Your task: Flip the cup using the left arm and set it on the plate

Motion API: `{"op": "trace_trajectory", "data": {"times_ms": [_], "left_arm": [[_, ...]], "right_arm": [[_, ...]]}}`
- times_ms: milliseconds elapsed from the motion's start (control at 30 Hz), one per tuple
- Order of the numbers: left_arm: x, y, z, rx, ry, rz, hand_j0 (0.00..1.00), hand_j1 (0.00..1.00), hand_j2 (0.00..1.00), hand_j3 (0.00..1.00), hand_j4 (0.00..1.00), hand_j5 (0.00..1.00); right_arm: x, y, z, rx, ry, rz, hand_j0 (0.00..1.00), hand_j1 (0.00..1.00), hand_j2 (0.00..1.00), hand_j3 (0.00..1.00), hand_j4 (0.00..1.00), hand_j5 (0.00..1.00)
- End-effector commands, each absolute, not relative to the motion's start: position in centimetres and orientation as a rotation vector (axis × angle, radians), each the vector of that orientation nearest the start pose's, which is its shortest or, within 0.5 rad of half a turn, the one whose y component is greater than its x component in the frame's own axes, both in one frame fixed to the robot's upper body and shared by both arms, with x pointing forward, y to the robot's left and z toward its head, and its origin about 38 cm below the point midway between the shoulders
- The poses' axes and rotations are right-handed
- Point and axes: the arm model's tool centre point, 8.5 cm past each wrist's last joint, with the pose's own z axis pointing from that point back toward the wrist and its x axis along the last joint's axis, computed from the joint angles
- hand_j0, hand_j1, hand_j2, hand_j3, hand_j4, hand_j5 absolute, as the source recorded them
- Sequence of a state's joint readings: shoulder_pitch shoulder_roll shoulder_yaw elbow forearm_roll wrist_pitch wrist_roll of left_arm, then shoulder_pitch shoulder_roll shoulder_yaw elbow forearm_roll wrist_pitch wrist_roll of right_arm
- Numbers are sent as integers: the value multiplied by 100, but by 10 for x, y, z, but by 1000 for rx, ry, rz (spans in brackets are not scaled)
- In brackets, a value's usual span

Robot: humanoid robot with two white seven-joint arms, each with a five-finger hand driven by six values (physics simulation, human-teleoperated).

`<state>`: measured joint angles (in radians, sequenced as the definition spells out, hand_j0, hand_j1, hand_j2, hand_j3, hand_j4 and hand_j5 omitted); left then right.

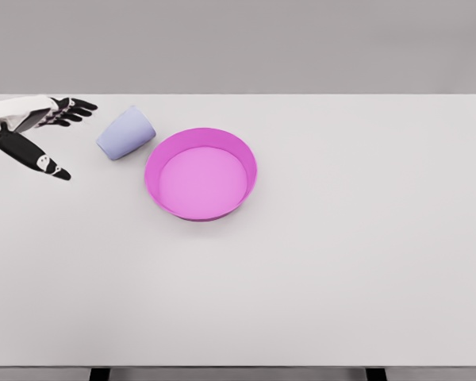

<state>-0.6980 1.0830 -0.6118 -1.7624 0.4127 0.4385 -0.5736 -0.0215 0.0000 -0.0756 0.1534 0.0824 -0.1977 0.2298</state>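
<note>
cup on its side beside the plate, left hand open near it

cup, pale lavender, lies tipped on its side on the white desk, just left of the plate and apart from it by a narrow gap. its wider end points up and to the right, toward the plate's rim; the narrower end points down and to the left. whether anything is inside the cup cannot be told from this angle. the plate is a bright magenta dish with a raised wall, and its pink floor holds nothing.

the left hand comes in from the left edge and is level with the cup, near it but not touching. its black fingers are spread and held fairly straight, reaching toward the cup, with the thumb angled down and to the right, well apart from the rest. the hand grips nothing. small white marks show on the thumb, too small to read.
</note>
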Motion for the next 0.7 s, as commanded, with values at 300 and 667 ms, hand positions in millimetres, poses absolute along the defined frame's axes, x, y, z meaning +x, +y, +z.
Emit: {"op": "trace_trajectory", "data": {"times_ms": [300, 667], "left_arm": [[467, 322, 272, 43, -1251, -1098, 100, 100, 100, 100, 100, 100], [495, 318, 228, 14, -1228, -970, 100, 100, 100, 100, 100, 100]], "right_arm": [[-19, -248, -256, 156, -65, 17, 100, 100, 100, 100, 100, 100], [-19, -248, -256, 156, -65, 17, 100, 100, 100, 100, 100, 100]]}}
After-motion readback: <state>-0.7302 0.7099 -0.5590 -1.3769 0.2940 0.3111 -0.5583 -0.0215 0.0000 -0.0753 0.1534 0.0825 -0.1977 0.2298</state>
